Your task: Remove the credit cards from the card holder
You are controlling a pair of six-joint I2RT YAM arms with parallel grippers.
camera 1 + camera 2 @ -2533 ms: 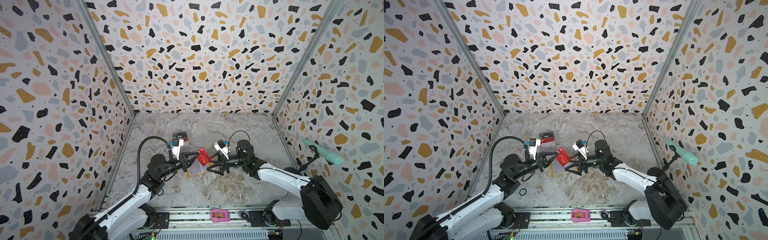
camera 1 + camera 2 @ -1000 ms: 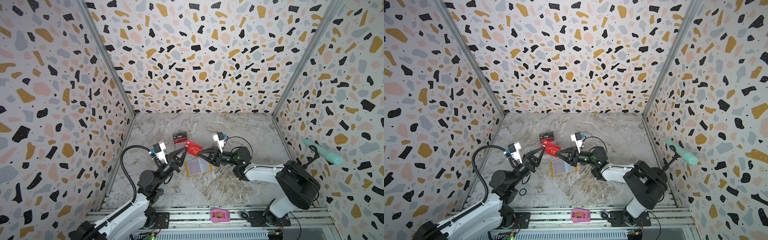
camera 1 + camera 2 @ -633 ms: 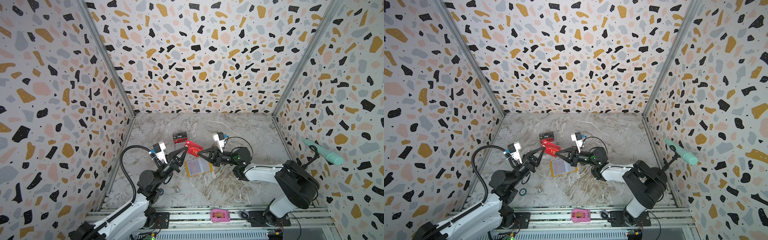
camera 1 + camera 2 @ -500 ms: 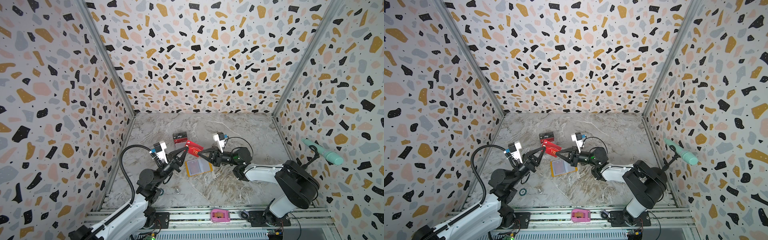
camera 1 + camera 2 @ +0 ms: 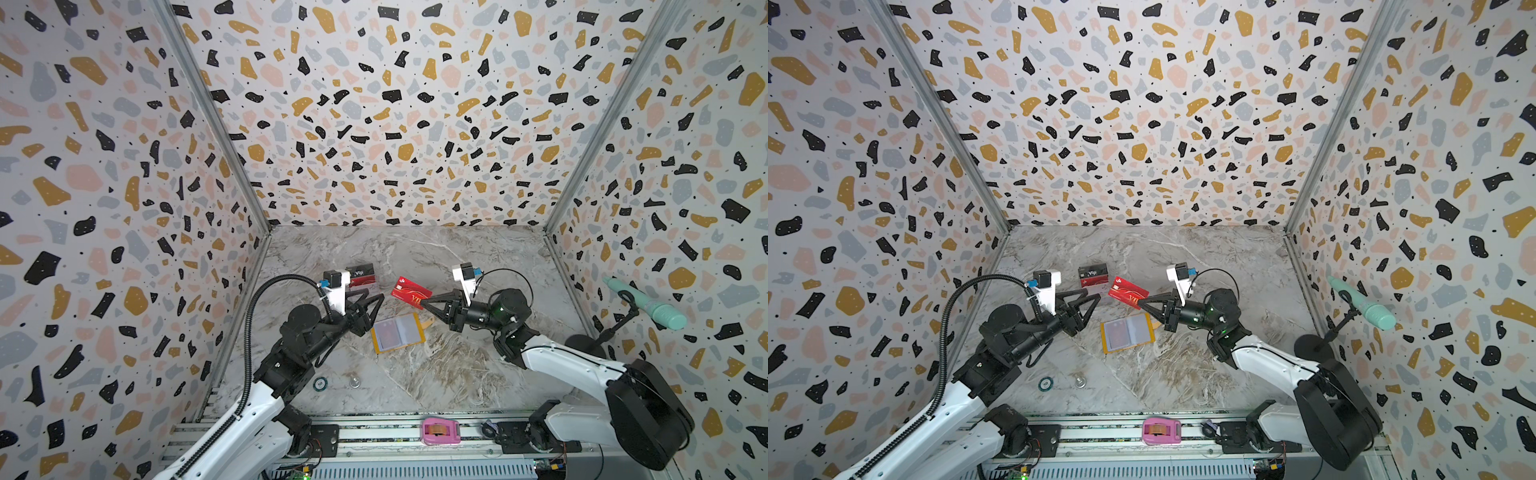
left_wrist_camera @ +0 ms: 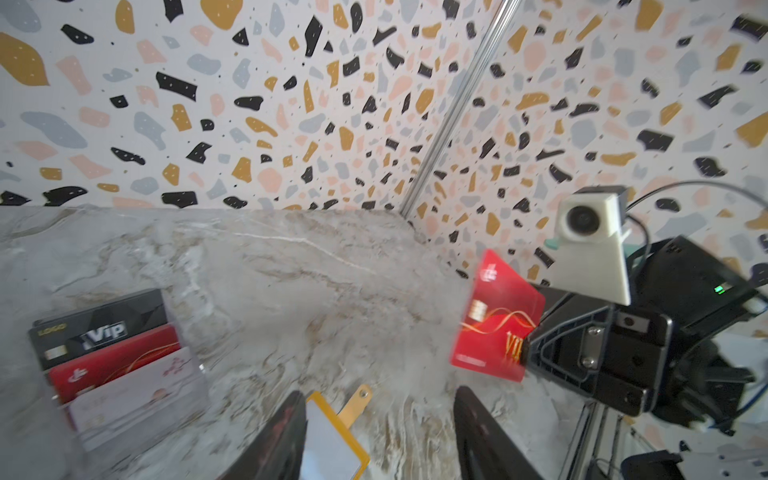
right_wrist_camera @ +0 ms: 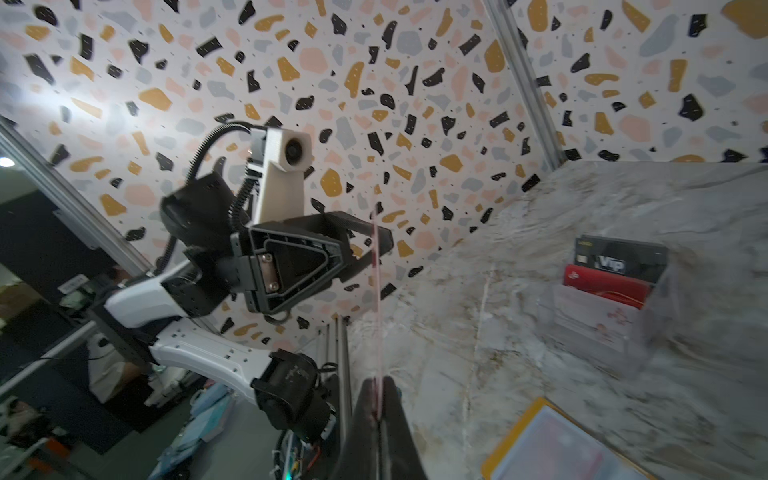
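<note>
The red card [image 5: 409, 291] is up in the air, clear of the table [image 5: 436, 374]. The right gripper [image 5: 424, 302] pinches it by one end with its jaws closed flat on it, and in the right wrist view the card shows edge-on between the tips. Lower down, between the two arms, the yellow card holder [image 5: 397, 332] lies open on the table, sleeves up, with something reddish showing through one sleeve. The left gripper [image 5: 374, 294] hangs high up and apart from the red card, its jaws parted and nothing between them. Behind it a clear stand [image 7: 582, 345] has three cards [image 6: 112, 361] in tiers: black at the back, red, then white.
</note>
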